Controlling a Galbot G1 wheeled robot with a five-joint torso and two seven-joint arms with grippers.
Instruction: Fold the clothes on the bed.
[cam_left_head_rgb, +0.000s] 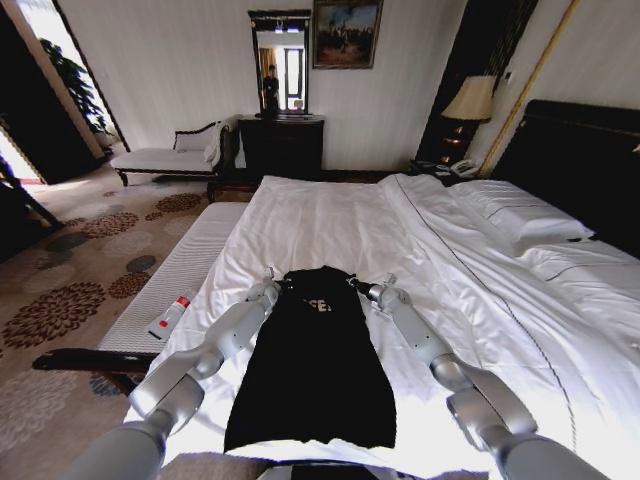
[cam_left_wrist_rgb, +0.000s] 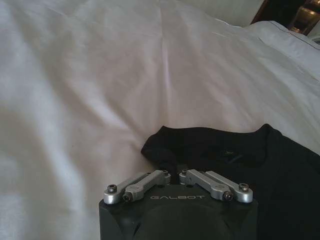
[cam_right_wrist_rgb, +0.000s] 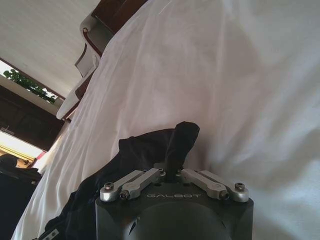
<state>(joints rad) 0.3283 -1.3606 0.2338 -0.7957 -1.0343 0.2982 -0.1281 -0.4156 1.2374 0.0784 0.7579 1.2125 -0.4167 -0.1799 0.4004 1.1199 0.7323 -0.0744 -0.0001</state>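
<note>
1. The black T-shirt (cam_left_head_rgb: 312, 365) lay lengthwise on the white sheet of the bed (cam_left_head_rgb: 330, 215), near the foot end, its hem towards the robot and its collar end pointing up the bed.
2. White lettering showed on the chest, partly hidden in a fold; only a few letters could be read.
3. The left gripper (cam_left_head_rgb: 270, 284) sat at the garment's upper left corner, where the shoulder met the sheet.
4. In the left wrist view the left gripper (cam_left_wrist_rgb: 172, 167) had its linkage bars drawn together, and its jaws were closed on a bunched edge of the black T-shirt (cam_left_wrist_rgb: 220, 150), which spread away over the white sheet.
5. The right gripper (cam_left_head_rgb: 368, 290) sat at the opposite upper corner, level with the left one, so the two arms flanked the shirt.
6. In the right wrist view the right gripper (cam_right_wrist_rgb: 172, 167) was likewise closed, pinching a tuft of the black fabric (cam_right_wrist_rgb: 180, 137) that stood up between the jaws above the sheet.
7. A long white-cushioned bench (cam_left_head_rgb: 175, 270) ran along the robot's left of the bed, with a small white and red bottle (cam_left_head_rgb: 172, 313) lying on it.
8. Two white pillows (cam_left_head_rgb: 515, 215) rested at the far right, against the dark headboard (cam_left_head_rgb: 585, 160).
9. Beyond the bed stood a dark dresser (cam_left_head_rgb: 280, 145) with a mirror (cam_left_head_rgb: 280, 65) over it, and a white chaise (cam_left_head_rgb: 165, 155) by the wall.
</note>
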